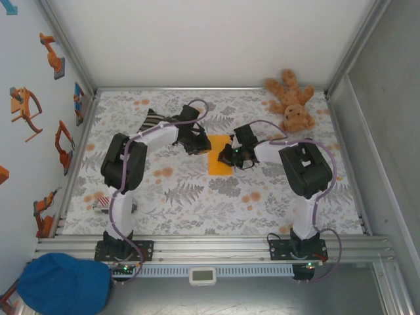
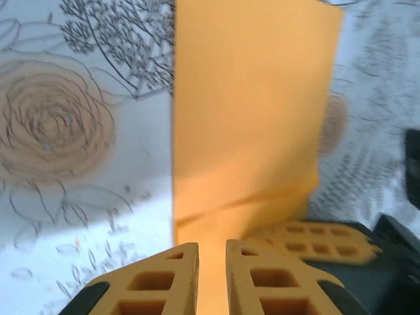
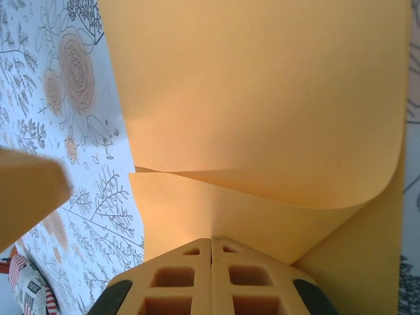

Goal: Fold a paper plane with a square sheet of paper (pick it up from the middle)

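The square sheet of paper (image 1: pixel 218 162) is orange-yellow and lies mid-table, folded over on itself into a narrow upright rectangle. In the right wrist view the paper (image 3: pixel 262 85) has its top layer curled up above the lower one. My right gripper (image 1: pixel 231 157) (image 3: pixel 211 240) is shut, pinching the lower layer at its edge. My left gripper (image 1: pixel 200 147) (image 2: pixel 211 247) is at the paper's (image 2: pixel 256 98) other side. Its fingers stand a narrow gap apart with paper showing between them, and they hold nothing. The right gripper's fingers (image 2: pixel 308 237) lie just beside it.
A brown teddy bear (image 1: pixel 292 102) lies at the back right. A striped sock (image 1: pixel 151 121) (image 3: pixel 29 292) is behind the left arm. A small object (image 1: pixel 105 203) sits near the left edge. A blue cap (image 1: pixel 62 282) rests off the table at front left.
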`<control>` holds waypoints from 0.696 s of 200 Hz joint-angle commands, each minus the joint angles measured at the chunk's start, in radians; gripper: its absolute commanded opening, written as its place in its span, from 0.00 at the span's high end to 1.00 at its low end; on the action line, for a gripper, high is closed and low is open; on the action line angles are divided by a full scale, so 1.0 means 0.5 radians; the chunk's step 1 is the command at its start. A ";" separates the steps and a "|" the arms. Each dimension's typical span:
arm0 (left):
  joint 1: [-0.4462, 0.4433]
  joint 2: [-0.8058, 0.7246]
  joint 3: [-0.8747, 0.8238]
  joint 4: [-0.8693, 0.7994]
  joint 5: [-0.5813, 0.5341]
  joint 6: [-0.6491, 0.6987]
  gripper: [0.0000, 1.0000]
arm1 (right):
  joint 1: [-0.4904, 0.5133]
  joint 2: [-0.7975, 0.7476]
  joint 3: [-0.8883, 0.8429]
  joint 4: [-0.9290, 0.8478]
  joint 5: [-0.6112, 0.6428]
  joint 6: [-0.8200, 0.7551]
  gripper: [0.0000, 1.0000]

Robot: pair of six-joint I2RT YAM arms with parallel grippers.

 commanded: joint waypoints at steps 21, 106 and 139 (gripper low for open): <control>-0.061 -0.204 -0.311 0.279 0.278 -0.193 0.90 | -0.008 0.126 -0.007 -0.351 0.225 0.021 1.00; -0.207 -0.040 -0.340 0.331 0.293 -0.235 1.00 | -0.008 0.148 0.026 -0.406 0.244 0.040 1.00; -0.205 -0.010 -0.380 0.300 0.256 -0.221 1.00 | -0.008 0.141 0.028 -0.406 0.247 0.046 1.00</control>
